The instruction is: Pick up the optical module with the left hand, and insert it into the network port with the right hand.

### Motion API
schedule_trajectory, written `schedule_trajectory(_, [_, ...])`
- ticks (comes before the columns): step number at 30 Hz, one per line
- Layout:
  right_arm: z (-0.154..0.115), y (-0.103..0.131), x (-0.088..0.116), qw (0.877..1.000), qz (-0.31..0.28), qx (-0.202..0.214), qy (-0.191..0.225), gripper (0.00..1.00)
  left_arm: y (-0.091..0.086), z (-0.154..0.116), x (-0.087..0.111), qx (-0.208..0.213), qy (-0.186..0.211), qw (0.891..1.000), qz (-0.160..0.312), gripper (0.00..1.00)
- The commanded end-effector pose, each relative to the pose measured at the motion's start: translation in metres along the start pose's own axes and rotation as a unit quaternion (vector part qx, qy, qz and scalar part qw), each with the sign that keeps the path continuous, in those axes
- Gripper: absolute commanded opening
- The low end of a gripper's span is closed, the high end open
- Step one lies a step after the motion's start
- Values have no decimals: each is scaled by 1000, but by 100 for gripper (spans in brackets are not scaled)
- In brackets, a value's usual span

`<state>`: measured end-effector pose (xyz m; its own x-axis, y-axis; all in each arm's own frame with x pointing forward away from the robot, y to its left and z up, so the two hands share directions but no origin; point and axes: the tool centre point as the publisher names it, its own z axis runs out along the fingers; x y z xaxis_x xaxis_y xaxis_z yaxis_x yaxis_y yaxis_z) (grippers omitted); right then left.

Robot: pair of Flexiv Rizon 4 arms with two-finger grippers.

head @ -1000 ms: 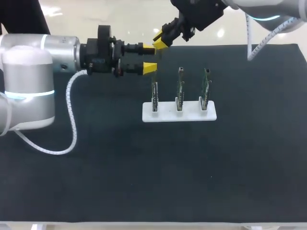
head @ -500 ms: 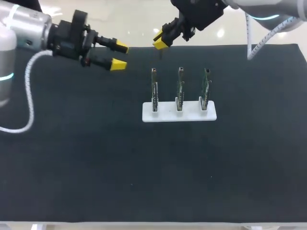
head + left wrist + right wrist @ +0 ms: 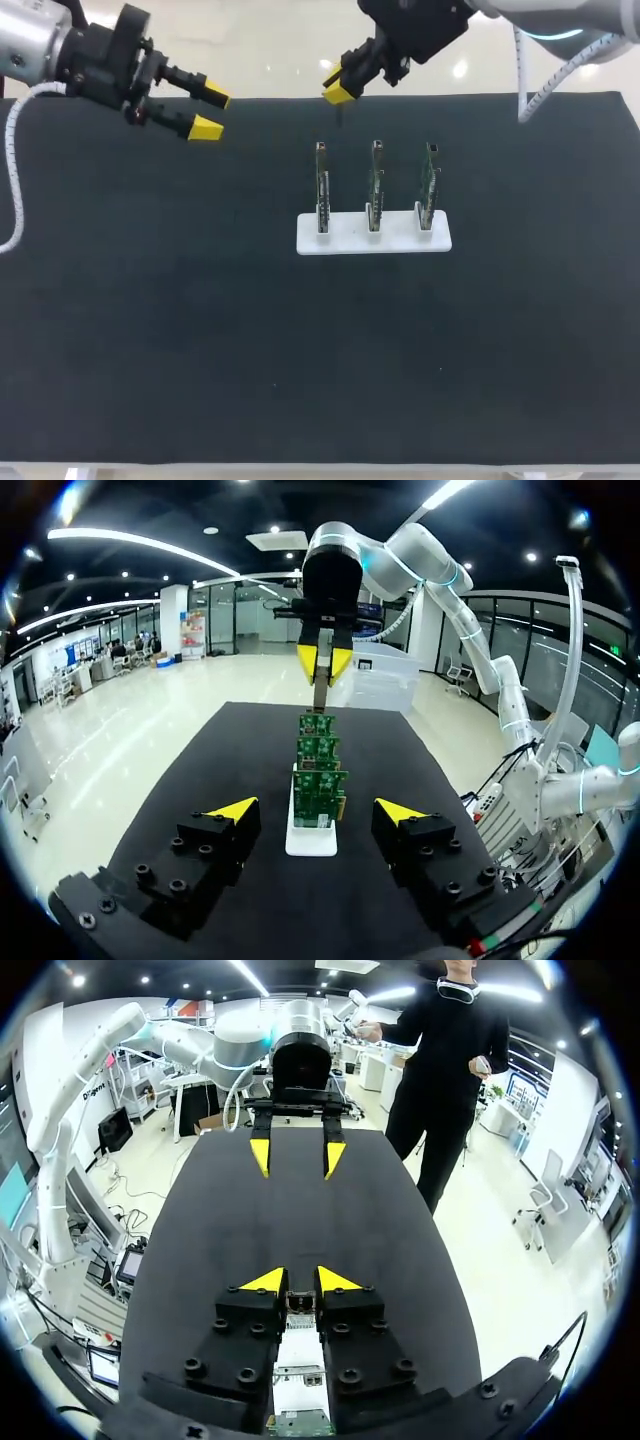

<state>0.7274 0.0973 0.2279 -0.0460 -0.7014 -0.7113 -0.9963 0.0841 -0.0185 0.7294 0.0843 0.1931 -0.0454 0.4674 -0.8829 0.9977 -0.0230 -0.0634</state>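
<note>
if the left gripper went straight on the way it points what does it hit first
Likely the nearest circuit board on the white stand, straight ahead of the left gripper; height unclear.

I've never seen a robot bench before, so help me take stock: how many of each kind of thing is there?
Grippers: 2, the left gripper and the right gripper
Green circuit boards: 3
White holder: 1
Optical module, held in the right gripper: 1
Total: 7
</note>
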Motion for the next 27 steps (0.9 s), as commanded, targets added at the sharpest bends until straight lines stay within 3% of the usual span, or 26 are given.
schedule_trajectory(1, [1, -1, -2, 1000, 3, 0, 3, 0, 1, -2, -5, 1, 7, 1000, 0, 100])
schedule_trajectory(6, [-2, -5, 0, 1000, -1, -1, 21, 0, 1, -2, -5, 1, 7, 1000, 0, 100])
schedule_trajectory(18, [-2, -5, 0, 1000, -1, -1, 21, 0, 1, -2, -5, 1, 7, 1000, 0, 100])
schedule_trajectory(27, [-29, -13, 45, 999, -35, -28, 14, 0, 1, -2, -5, 1, 7, 1000, 0, 100])
